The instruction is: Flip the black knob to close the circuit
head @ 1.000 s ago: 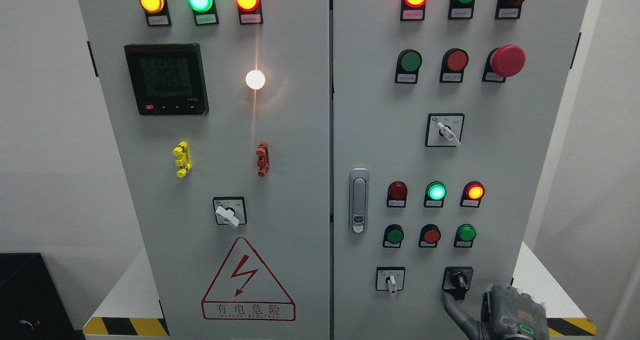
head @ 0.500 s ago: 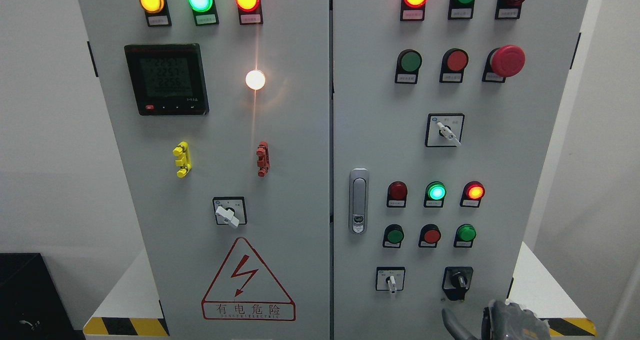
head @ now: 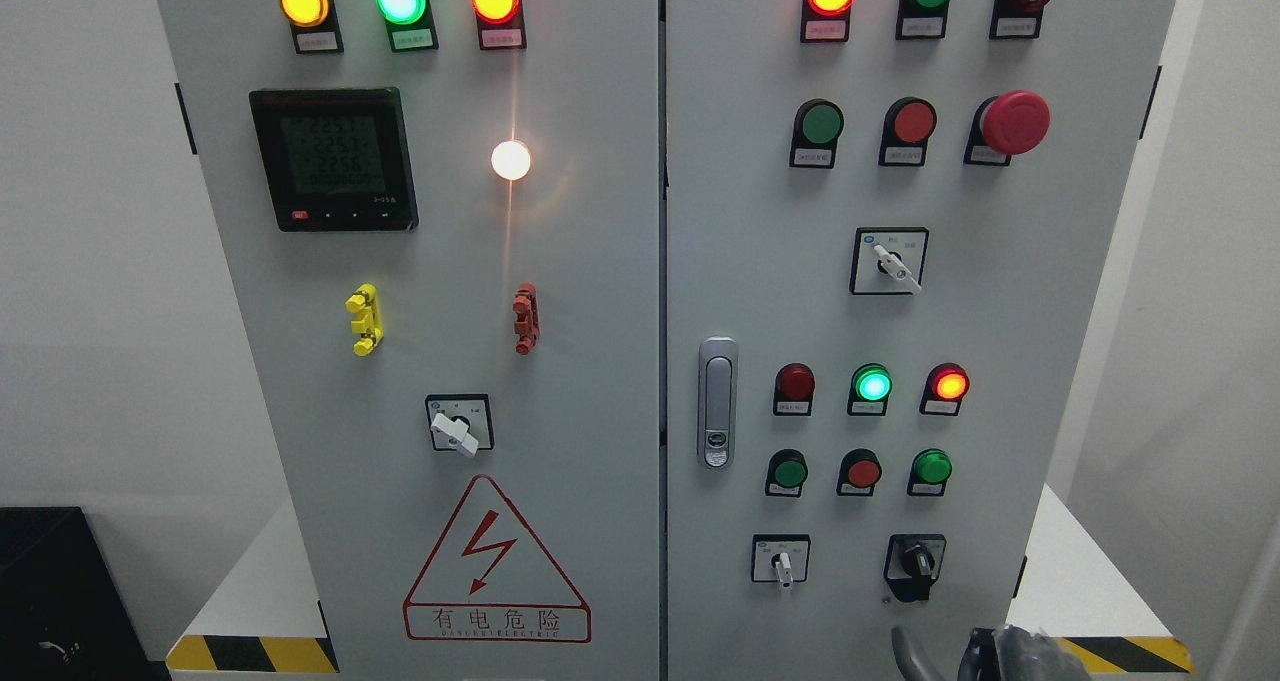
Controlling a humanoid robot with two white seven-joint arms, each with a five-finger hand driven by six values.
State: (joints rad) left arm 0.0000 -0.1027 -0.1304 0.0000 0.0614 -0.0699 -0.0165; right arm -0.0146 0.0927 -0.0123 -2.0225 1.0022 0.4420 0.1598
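The black knob [head: 915,560] sits on its black plate at the lower right of the grey cabinet's right door [head: 900,311], with its handle pointing roughly straight up. My right hand [head: 1000,653] shows only as its top at the bottom edge, below and slightly right of the knob and apart from it. A dark grey finger [head: 908,653] curves up at its left. The hand holds nothing. My left arm is out of view.
Lit and unlit indicator lamps, push buttons, a red emergency stop [head: 1015,121], white selector switches [head: 783,564] [head: 893,264] [head: 456,429], a door latch [head: 717,401] and a meter [head: 333,158] cover the doors. The cabinet stands on a white base with yellow-black edge tape [head: 250,653].
My right hand has dropped down and away from the black knob over the last second, from just under its plate to the bottom edge. The knob looks unchanged.
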